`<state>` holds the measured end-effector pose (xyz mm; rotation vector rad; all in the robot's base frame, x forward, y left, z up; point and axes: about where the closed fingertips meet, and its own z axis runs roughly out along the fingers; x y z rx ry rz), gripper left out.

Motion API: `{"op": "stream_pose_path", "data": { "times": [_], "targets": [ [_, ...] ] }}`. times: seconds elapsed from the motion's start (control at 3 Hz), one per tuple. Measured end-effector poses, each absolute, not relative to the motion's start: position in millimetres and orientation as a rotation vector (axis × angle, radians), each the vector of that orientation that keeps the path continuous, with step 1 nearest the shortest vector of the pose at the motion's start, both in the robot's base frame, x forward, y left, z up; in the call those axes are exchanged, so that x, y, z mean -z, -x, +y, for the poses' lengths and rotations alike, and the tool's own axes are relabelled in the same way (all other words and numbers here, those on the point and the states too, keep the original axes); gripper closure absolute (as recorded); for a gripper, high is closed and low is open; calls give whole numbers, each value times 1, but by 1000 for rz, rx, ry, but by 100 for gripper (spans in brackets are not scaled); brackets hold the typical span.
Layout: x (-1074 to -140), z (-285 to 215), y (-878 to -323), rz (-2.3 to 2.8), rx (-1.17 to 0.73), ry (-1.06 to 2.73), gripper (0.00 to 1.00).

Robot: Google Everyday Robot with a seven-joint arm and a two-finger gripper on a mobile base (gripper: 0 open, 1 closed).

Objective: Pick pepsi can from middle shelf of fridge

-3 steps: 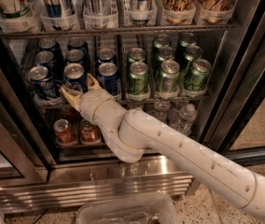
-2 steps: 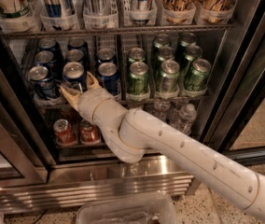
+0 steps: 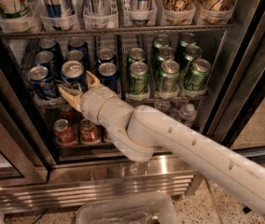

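Pepsi can [image 3: 73, 72]: front of second lane on middle shelf [image 3: 170, 98] of fridge [image 3: 123, 181], at 10 o'clock from frame centre. Gripper [image 3: 80, 88] at can's 6 o'clock, fingers [image 3: 93, 80] closed, one each side of can base. Green cans [image 3: 165, 73] at can's 3 o'clock, red cans [image 3: 65, 132] at 6 o'clock, one shelf down. Step judged: lifting can. Next: lift over tray lip, withdraw straight, avoid neighbours.

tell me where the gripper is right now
In the camera view the gripper is at the left of the middle shelf, right at the front pepsi can, with green cans off to its right.
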<state>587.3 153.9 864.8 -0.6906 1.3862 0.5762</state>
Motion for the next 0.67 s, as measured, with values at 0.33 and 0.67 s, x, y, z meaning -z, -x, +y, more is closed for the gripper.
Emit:
{"op": "stream_pose_path", "data": {
  "times": [0.33,0.67],
  "targets": [
    [-873,143,-580,1405,-603,771,100],
    [-881,171,-558,1440,-735,847,100]
  ]
}}
